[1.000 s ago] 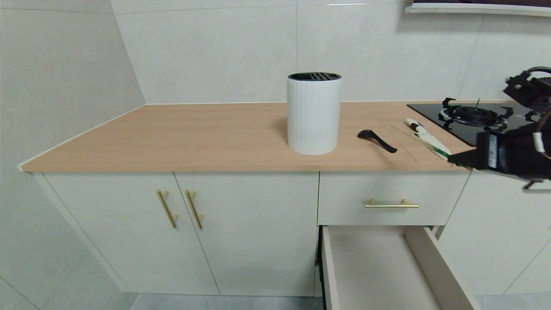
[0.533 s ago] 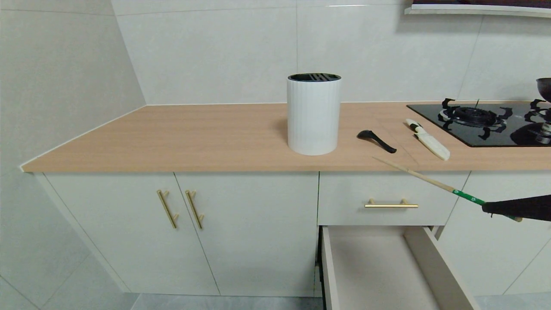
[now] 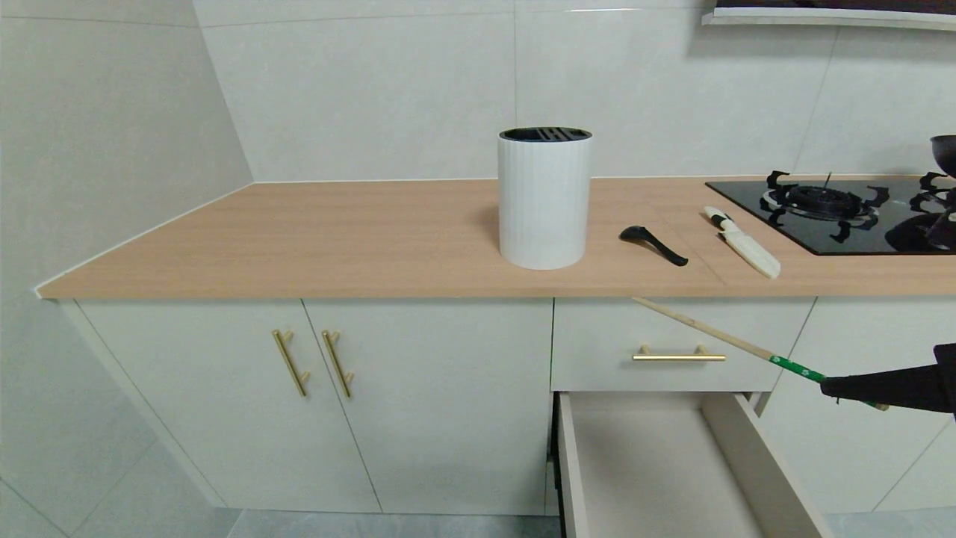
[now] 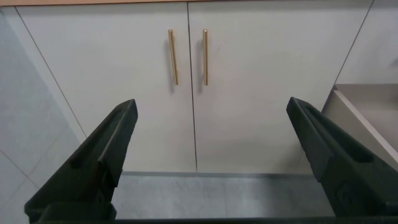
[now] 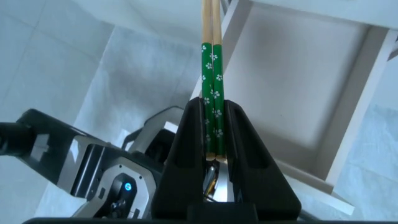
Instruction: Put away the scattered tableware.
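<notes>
My right gripper (image 3: 844, 388) hangs at the right, in front of the cabinet and above the open drawer (image 3: 672, 463), shut on a pair of wooden chopsticks (image 3: 717, 340) with green patterned ends. In the right wrist view the chopsticks (image 5: 210, 81) stick out from between the fingers over the drawer (image 5: 298, 87). On the wooden counter (image 3: 336, 239) lie a black spoon (image 3: 653, 243) and a white knife (image 3: 743, 241), right of a white ribbed holder (image 3: 544, 198). My left gripper (image 4: 211, 162) is open, low in front of the cabinet doors (image 4: 186, 81).
A black gas hob (image 3: 836, 209) sits at the counter's far right. A closed drawer with a gold handle (image 3: 678, 356) is above the open one. The double cabinet doors have gold handles (image 3: 310, 362). The tiled wall runs behind the counter.
My right gripper has carried the chopsticks away from the counter, over the open drawer. The spoon and knife have stayed put.
</notes>
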Controlling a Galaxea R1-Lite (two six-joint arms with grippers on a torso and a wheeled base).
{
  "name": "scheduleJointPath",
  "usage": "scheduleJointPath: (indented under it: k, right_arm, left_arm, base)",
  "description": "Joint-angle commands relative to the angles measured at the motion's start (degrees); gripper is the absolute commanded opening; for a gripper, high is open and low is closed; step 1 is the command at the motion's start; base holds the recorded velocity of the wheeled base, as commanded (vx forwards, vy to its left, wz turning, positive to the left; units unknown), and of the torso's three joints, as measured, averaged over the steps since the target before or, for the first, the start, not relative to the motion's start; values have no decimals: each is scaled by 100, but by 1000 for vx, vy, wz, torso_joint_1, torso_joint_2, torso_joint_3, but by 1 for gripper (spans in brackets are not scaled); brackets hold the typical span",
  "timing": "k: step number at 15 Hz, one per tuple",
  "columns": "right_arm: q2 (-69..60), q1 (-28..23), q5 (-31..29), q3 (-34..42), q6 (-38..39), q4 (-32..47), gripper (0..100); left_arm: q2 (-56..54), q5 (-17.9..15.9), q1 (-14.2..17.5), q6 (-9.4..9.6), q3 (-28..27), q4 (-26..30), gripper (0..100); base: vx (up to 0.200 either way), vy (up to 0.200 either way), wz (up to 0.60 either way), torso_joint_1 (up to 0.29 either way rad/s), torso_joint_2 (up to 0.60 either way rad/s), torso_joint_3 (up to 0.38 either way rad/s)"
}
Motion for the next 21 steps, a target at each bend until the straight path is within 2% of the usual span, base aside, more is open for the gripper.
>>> scheduleJointPath:
  k: [1,5,16,21]
  right_arm:
    - [158,26,1,23,-1,1,0]
    - [220,17,1,23,-1,1,0]
    - [492,17,1,50,-1,1,0]
    - [642,17,1,111,-1,-25,0]
  left_arm:
    - [8,1,0,2,0,0,100]
    - [8,1,0,2,0,0,100]
    - [8,1,0,2,0,0,100]
    - [8,1,0,2,0,0,100]
  base:
    - [0,0,0,0,0,0]
    - [0,0,0,-13,41,27]
    - [0,0,0,-143,426,279]
    - [0,0,0,-30,120,81]
